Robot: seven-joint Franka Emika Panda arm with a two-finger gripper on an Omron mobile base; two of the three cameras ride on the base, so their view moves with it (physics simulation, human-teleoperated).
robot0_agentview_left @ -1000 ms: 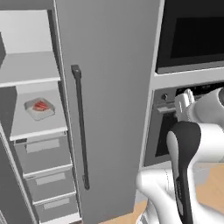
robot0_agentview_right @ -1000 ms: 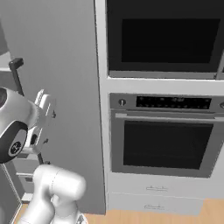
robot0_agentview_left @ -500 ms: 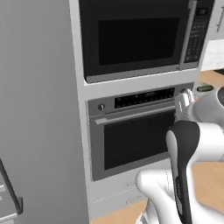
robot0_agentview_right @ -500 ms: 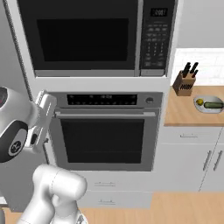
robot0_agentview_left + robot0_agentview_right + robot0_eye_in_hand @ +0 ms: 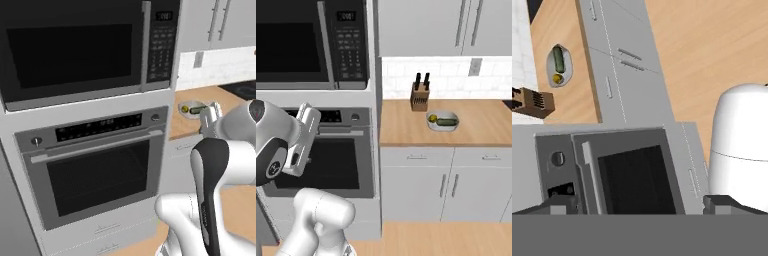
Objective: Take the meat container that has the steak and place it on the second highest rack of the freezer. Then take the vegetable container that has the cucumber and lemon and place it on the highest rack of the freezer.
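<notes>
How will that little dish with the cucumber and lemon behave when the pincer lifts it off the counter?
The dish looks small and shallow, so it is probably light. The round lemon sits loose beside the cucumber and might roll if the dish tilts. Its smooth, low rim may be slippery to pinch.

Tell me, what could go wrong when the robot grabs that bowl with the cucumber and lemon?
1. The vegetable container sits beside the knife block, so the gripper might bump the block while reaching in.
2. The cucumber and lemon lie loose inside; tilting could spill them.
3. It is loose on the counter, so a nudge might push it away.
</notes>
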